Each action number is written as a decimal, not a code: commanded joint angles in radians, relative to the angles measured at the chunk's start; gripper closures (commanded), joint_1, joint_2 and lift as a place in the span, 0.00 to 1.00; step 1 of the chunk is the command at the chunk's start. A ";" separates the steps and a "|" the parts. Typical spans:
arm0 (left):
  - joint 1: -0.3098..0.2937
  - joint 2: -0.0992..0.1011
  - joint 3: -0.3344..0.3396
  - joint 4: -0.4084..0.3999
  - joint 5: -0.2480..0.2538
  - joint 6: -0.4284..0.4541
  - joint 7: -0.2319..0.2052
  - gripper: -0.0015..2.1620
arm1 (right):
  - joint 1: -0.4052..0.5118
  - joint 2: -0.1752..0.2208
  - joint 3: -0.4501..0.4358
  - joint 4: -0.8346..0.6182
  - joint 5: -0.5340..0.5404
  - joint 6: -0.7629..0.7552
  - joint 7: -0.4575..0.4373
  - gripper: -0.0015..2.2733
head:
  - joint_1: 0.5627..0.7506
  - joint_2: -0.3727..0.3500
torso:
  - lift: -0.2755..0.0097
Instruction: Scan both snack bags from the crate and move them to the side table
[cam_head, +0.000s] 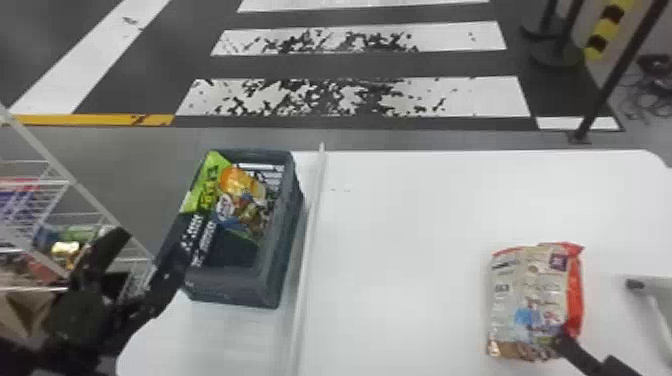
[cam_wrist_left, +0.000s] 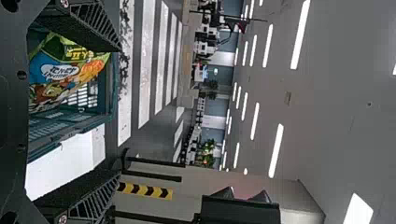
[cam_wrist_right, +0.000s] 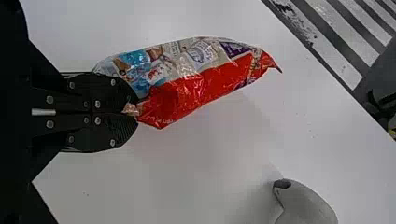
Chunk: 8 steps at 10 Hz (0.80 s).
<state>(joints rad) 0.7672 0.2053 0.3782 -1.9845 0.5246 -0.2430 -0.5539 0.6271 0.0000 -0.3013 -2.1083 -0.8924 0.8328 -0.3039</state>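
Note:
My left gripper (cam_head: 142, 254) stands open at the left side of the dark crate (cam_head: 230, 291). In the left wrist view, the spread fingers of my left gripper (cam_wrist_left: 119, 111) have the crate (cam_wrist_left: 112, 88) beyond them, with a green, blue and orange snack bag (cam_wrist_left: 60, 70) inside. The head view shows this bag (cam_head: 242, 187) in the crate. At the right, my right gripper (cam_head: 561, 337) is at the near end of a red and beige snack bag (cam_head: 532, 300). In the right wrist view, my right gripper (cam_wrist_right: 135, 111) is shut on a corner of the red snack bag (cam_wrist_right: 196, 88).
A grey-white handheld device, seemingly the scanner (cam_head: 655, 295), is at the table's right side, also in the right wrist view as a rounded device (cam_wrist_right: 308, 207). A raised strip (cam_head: 312, 225) crosses the white table (cam_head: 410, 225) beside the crate. Wire shelves (cam_head: 35, 182) stand at the left.

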 joint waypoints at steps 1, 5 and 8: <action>0.003 0.000 0.005 -0.001 0.000 0.000 -0.001 0.03 | -0.052 0.001 0.013 0.016 0.049 0.111 0.002 0.84 | 0.70 0.72 | 0.86; 0.004 0.000 0.013 0.001 0.000 0.000 -0.004 0.03 | -0.069 0.001 0.034 0.024 0.107 0.142 -0.006 0.23 | 0.70 0.80 | 0.86; -0.002 0.000 0.007 0.003 0.000 0.000 -0.004 0.03 | -0.064 0.001 0.034 0.017 0.136 0.118 -0.012 0.02 | 0.70 0.78 | 0.86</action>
<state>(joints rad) 0.7658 0.2055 0.3869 -1.9823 0.5246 -0.2430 -0.5584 0.5610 0.0000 -0.2669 -2.0886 -0.7604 0.9531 -0.3161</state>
